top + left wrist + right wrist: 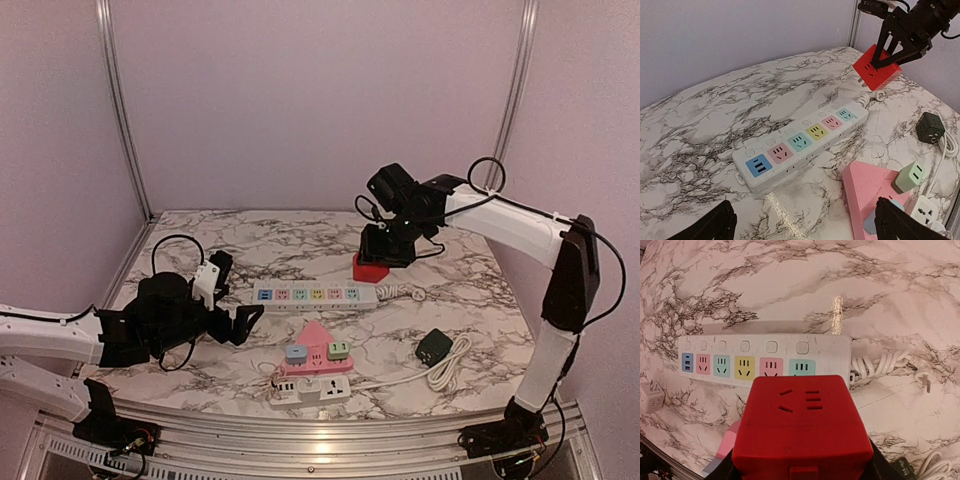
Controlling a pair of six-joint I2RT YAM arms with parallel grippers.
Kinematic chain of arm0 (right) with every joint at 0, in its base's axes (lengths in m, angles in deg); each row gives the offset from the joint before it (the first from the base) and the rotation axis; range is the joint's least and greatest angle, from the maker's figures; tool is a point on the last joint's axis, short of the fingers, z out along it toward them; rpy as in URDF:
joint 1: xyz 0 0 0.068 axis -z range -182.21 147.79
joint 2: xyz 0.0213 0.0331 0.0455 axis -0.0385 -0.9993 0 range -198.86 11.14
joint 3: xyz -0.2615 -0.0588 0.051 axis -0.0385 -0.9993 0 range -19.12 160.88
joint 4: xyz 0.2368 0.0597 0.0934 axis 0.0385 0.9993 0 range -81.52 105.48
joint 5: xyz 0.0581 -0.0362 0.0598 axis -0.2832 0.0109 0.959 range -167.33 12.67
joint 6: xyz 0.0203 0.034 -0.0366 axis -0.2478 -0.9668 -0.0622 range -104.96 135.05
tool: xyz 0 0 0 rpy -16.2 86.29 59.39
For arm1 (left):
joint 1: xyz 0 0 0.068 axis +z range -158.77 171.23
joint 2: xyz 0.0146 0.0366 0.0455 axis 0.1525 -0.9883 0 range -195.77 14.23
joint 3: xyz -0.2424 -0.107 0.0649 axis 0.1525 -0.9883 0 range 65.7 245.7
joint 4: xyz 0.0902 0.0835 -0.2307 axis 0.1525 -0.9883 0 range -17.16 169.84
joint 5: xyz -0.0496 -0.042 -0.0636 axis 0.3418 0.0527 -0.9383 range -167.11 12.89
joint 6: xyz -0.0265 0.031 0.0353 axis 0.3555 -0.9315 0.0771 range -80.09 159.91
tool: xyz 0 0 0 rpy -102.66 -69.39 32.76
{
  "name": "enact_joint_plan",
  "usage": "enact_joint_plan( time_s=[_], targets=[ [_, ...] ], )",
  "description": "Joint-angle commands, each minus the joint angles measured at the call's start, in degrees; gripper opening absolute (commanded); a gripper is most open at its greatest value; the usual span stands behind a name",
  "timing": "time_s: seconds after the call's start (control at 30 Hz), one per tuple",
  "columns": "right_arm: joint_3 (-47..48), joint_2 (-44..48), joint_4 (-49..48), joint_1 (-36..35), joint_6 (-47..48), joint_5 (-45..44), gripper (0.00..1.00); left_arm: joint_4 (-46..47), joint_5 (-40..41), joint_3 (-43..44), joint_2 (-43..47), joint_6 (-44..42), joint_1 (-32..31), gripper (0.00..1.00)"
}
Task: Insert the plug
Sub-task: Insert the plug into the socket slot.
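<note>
One tilted red plug (872,74), pinched by right pincer (892,54), points prongs (860,83) toward strip (801,143); left pincer (805,220) spread.

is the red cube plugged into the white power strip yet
No, the right gripper holds the red cube up in the air, its prongs showing and clear of the white power strip.

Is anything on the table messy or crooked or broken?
Nothing looks broken or spilled. Only the red plug cube is crooked: the right tool holds it tilted in the air, near the end of the white power strip, not plugged in.
</note>
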Motion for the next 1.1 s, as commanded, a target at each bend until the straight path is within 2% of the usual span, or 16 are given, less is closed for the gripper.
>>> enact_joint_plan(
  time_s=[0.0,0.2,0.33,0.47,0.53,0.63,0.77,0.83,0.93,1.07],
  targets=[
    [7.8,-4.7,5.6,-0.3,0.1,0.3,0.0,-0.2,0.4,-0.7,-2.3,1.6,-0.1,0.99],
    [29.9,-19.5,17.7,-2.4,-0.4,0.2,0.0,-0.3,1.0,-5.3,4.6,7.0,-0.1,0.99],
    [38.3,-26.7,19.1,-3.1,-0.7,3.0,0.0,-0.5,5.0,-11.6,12.4,11.7,-0.1,0.99],
    [38.9,-28.6,17.3,-3.8,-0.8,4.8,0.0,-1.1,5.6,-18.3,20.5,15.2,-0.1,0.99],
    [39.0,-29.1,16.9,-4.4,-0.5,4.5,0.0,-4.2,5.6,-20.6,24.9,15.8,-0.1,0.99],
    [39.4,-29.8,17.0,-5.1,-0.3,3.8,0.0,-11.6,7.7,-22.6,31.8,18.0,-0.1,0.99],
    [39.4,-29.8,16.7,-6.1,0.2,2.8,0.0,-14.3,6.2,-24.5,40.9,18.1,-0.1,0.99],
    [39.4,-29.9,16.9,-6.4,0.3,2.4,0.0,-16.9,8.1,-23.9,44.1,18.6,-0.1,0.99],
    [39.0,-30.2,17.4,-6.4,0.2,2.1,0.0,-21.1,8.4,-21.6,45.2,19.3,-0.1,0.99],
    [38.4,-31.0,17.7,-6.5,0.0,2.0,0.0,-31.6,8.5,-15.8,40.9,21.2,-0.1,0.99]
  ],
)
